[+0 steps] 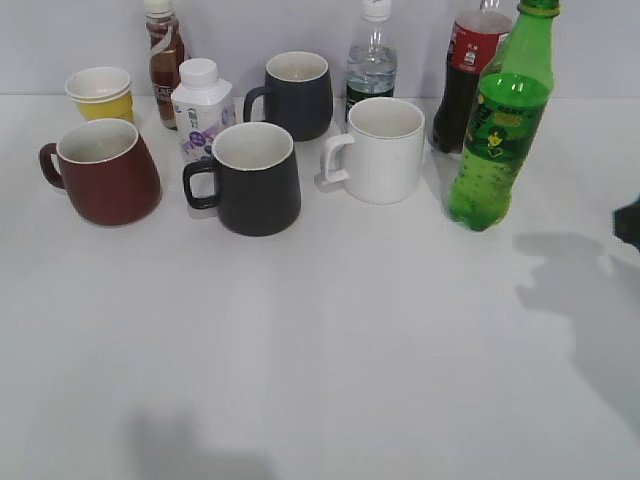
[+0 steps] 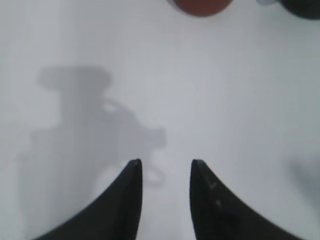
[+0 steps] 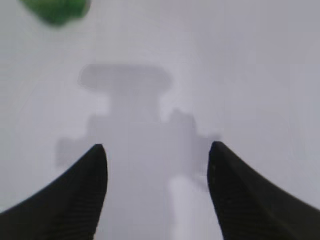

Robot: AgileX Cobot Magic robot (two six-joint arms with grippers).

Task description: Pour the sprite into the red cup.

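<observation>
Mugs, two black [image 1: 255, 180] and one white [image 1: 380, 150], stand between the red cup [image 1: 100, 170] and the upright green sprite [image 1: 500, 125], which sits ahead-left of the right claw [image 3: 157, 165], while both claws, left [image 2: 165, 170] included, hang open and empty over bare white surface [image 1: 330, 370].

Upright sprite [image 1: 500, 130]; red cup [image 1: 100, 172] far left

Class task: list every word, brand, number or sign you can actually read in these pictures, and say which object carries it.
No text can be read for certain.
Tall translucent green plastic bottle: green label with a yellow dot, print too blurred.
Dark cola bottle: red label, white marks too small.
Small white carton: purple print, unreadable.
Brown drink bottle: label letters blurred.
Clear water bottle: dark label, unreadable.
</observation>
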